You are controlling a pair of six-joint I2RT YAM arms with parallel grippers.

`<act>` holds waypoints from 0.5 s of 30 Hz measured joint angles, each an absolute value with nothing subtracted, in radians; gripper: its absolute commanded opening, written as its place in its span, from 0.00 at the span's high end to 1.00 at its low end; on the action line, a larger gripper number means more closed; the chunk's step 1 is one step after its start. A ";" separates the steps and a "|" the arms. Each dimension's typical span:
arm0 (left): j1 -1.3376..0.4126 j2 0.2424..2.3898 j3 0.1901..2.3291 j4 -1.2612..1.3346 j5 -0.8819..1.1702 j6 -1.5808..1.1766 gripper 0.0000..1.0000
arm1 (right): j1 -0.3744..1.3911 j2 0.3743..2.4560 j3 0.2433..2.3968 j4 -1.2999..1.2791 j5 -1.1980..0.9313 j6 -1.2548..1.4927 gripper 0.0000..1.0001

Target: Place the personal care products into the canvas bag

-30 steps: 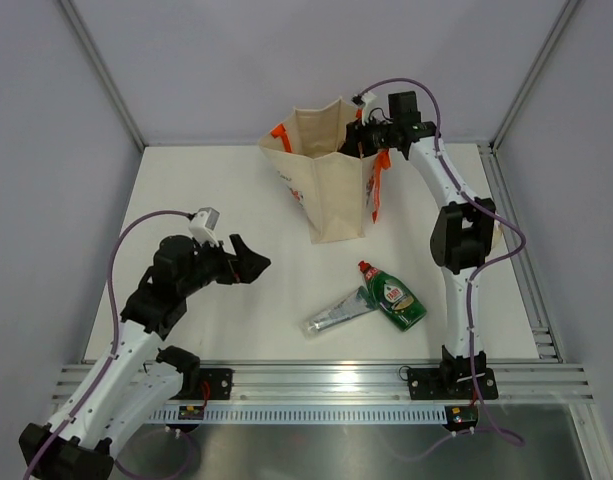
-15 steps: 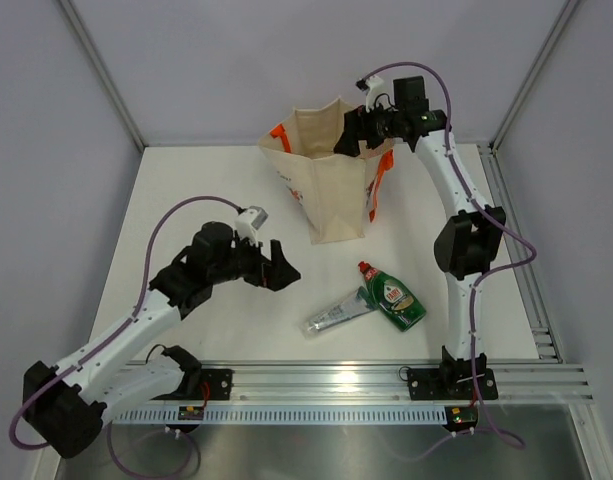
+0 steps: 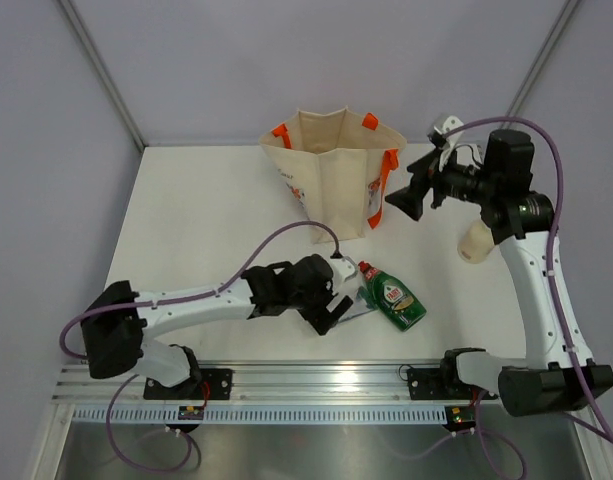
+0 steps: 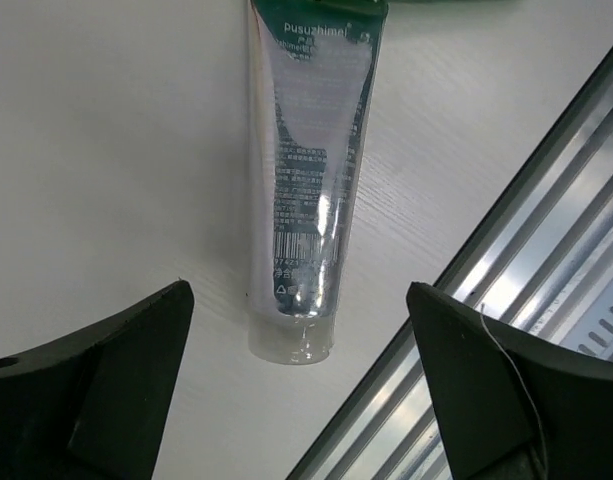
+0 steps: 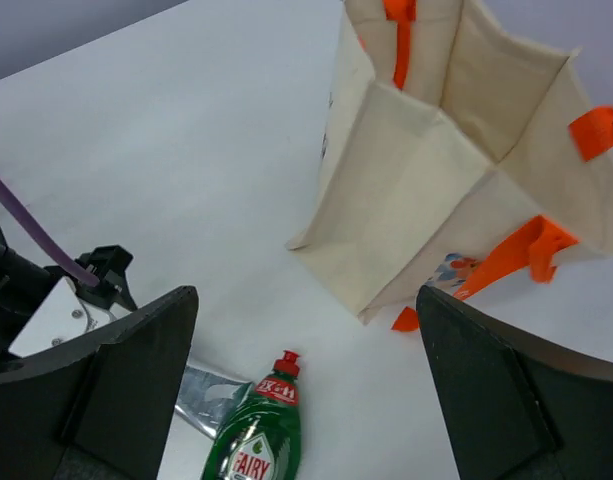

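Your left tool (image 4: pixel 298 300), spread wide and empty, straddles the flat silvery-green tube (image 4: pixel 311 170), cap toward the rail (image 4: pixel 506 300); right tool (image 5: pixel 306 300) gapes empty.

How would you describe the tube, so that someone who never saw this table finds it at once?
A tall beige bag stands at the back of the white table. In front of it lies a red-capped green bottle, and the tube lies beside it, under the left gripper. Only the tube is silvery and flat.
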State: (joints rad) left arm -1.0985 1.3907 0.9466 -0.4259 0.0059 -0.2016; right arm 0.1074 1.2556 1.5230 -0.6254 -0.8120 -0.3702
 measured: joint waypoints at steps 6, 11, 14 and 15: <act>-1.200 1.583 0.985 -0.430 -0.148 -0.187 0.18 | 0.035 1.135 1.132 -0.671 -0.879 -0.413 0.01; -1.214 1.715 1.008 -0.423 -0.249 -0.189 0.27 | -0.012 1.052 1.004 -0.676 -0.908 -0.409 0.00; -1.221 1.752 1.045 -0.414 -0.290 -0.195 0.39 | -0.051 1.008 1.003 -0.643 -0.943 -0.399 0.01; -1.223 1.764 1.055 -0.412 -0.304 -0.194 0.49 | -0.059 1.002 1.003 -0.634 -0.953 -0.396 0.00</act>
State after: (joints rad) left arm -1.2228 1.7638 1.0550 -0.4122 -0.3042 -0.1944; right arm -0.0589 1.0016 1.0031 -0.6338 -0.9535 -0.3962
